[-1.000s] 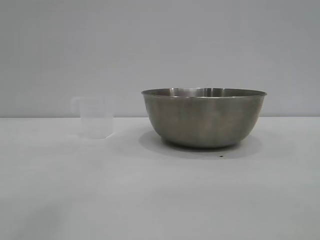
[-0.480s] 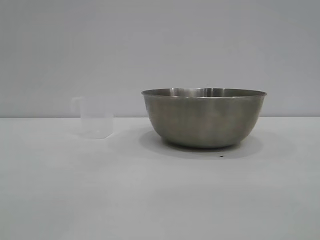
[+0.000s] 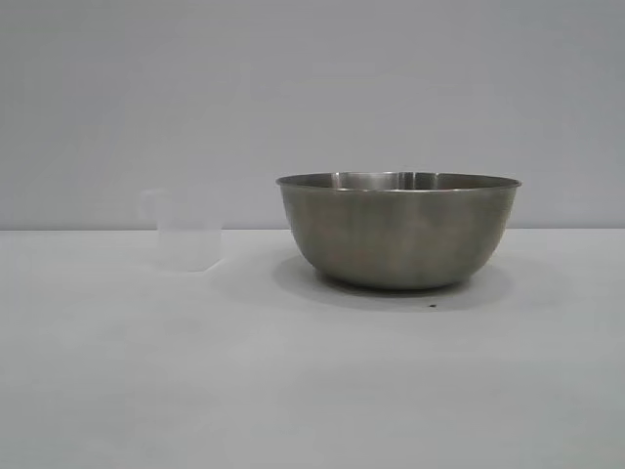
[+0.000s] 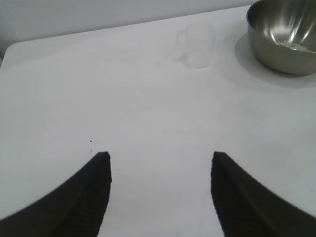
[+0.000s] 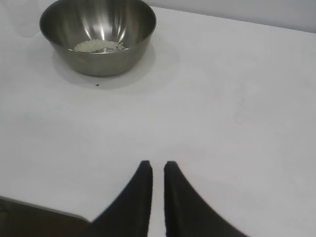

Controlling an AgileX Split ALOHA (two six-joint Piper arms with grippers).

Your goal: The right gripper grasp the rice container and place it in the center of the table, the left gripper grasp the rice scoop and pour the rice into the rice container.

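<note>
Exterior view: the rice container stands upright on the white table, a little right of the middle, and the rice scoop stands upright to its left, apart from it, with its loop handle turned away from the bowl. Neither arm shows in this view. A small dark speck lies on the table just in front of the bowl's base. From the right wrist, the rice is a small pale heap in the bottom of the steel bowl (the scoop looks empty from the left wrist, though its wall is too faint to be sure). The left gripper hangs over bare table well short of the scoop, its fingers spread about halfway apart and holding nothing. The right gripper sits over the table's near edge, well away from the bowl, its fingers drawn almost together with only a thin slit between them and nothing in it.
</note>
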